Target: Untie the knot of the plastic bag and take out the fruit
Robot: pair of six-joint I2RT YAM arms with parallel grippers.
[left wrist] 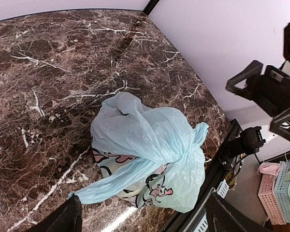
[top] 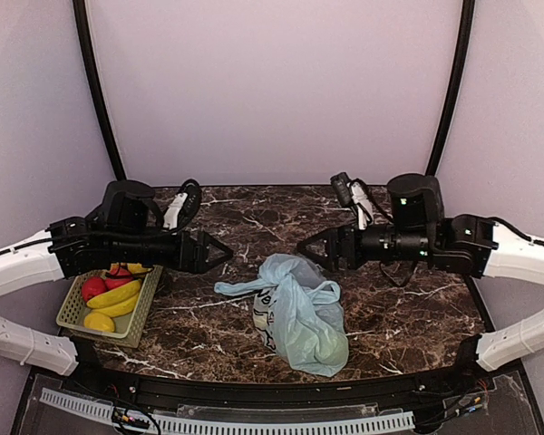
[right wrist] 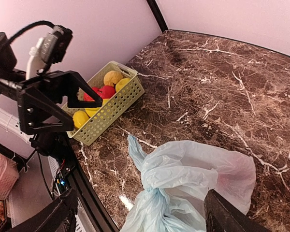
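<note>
Top external: left tool point(top: 221, 252), right tool point(top: 306, 247) gape empty; plastic bag point(top: 299, 317) tied; basket point(top: 141, 306) holds bananas point(top: 116, 294).

Left hand point(top: 225, 253) and right hand point(top: 306, 247) gape, empty.

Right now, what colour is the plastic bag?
Pale blue-green plastic bag, pink-and-dark print on it; clearest in the left wrist view.
</note>
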